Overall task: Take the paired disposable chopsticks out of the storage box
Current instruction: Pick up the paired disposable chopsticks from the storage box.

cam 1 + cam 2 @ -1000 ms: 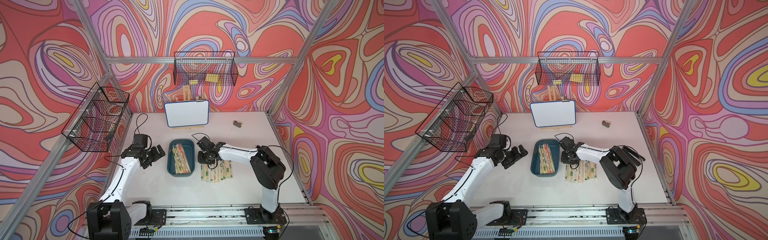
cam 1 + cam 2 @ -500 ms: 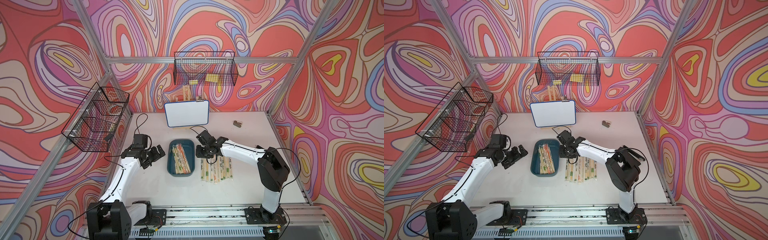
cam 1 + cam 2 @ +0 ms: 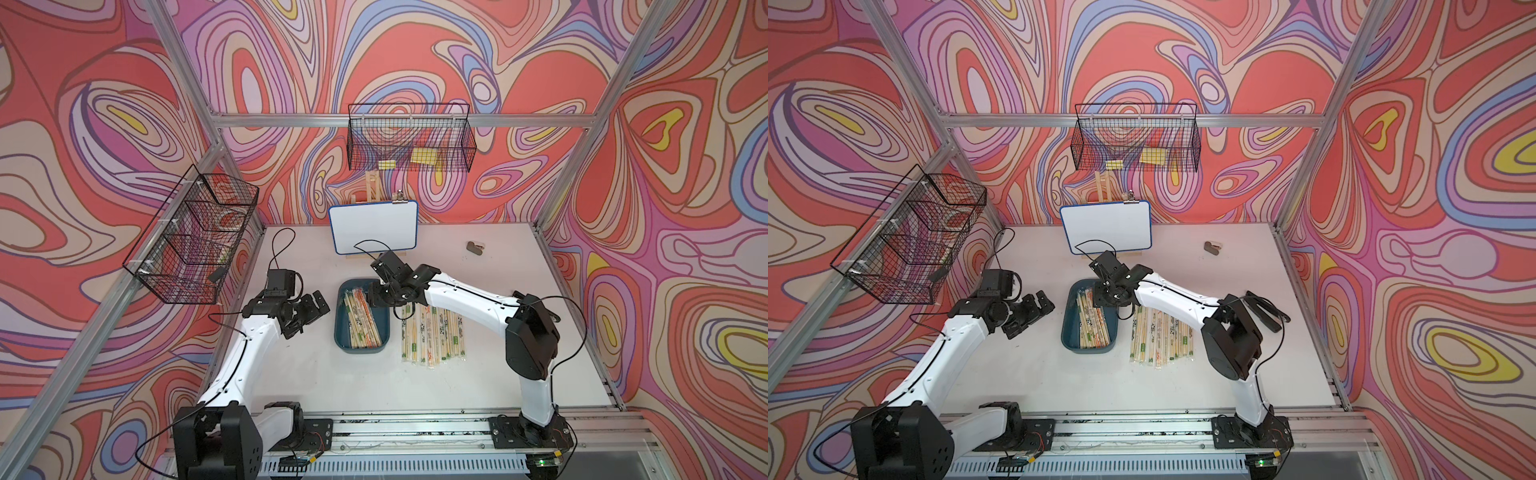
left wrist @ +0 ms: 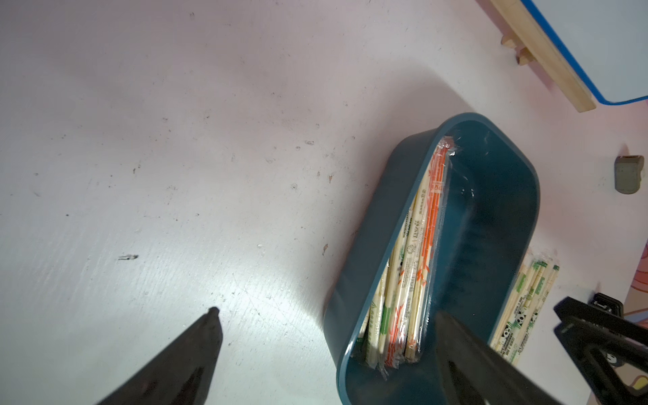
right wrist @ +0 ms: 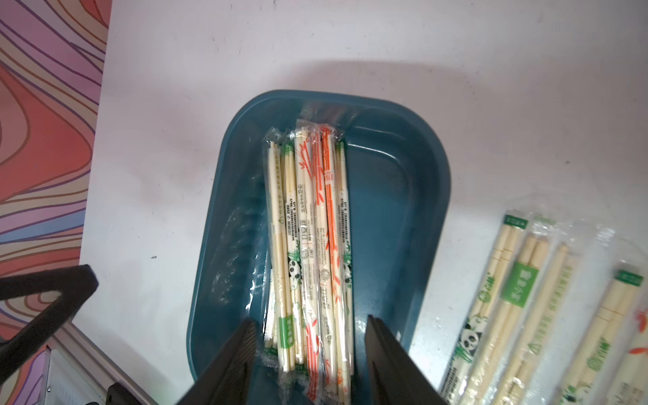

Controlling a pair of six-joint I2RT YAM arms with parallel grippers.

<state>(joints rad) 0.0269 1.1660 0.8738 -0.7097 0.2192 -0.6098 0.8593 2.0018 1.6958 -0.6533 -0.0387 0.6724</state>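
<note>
The storage box point(image 3: 341, 332) is a teal tray in mid-table, seen in both top views point(image 3: 1069, 328). Several sleeved paired disposable chopsticks point(image 3: 360, 320) lie lengthwise in it. More chopsticks point(image 3: 432, 332) lie in a row on the table just right of the box. My right gripper point(image 3: 374, 297) hangs over the box's far end. In the right wrist view it point(image 5: 311, 321) is open, its fingers straddling the end of the bundle point(image 5: 308, 228) without touching it. My left gripper point(image 3: 313, 309) hovers wide open left of the box, holding nothing point(image 4: 326, 312).
A whiteboard on a wooden easel point(image 3: 374, 226) stands right behind the box. A small grey object point(image 3: 473, 248) lies at the back right. Black wire baskets hang on the back wall point(image 3: 409, 141) and the left frame point(image 3: 191, 237).
My right gripper has moved left from the row of chopsticks on the table to over the box's far end, and its jaws have widened. The left arm has stayed still.
</note>
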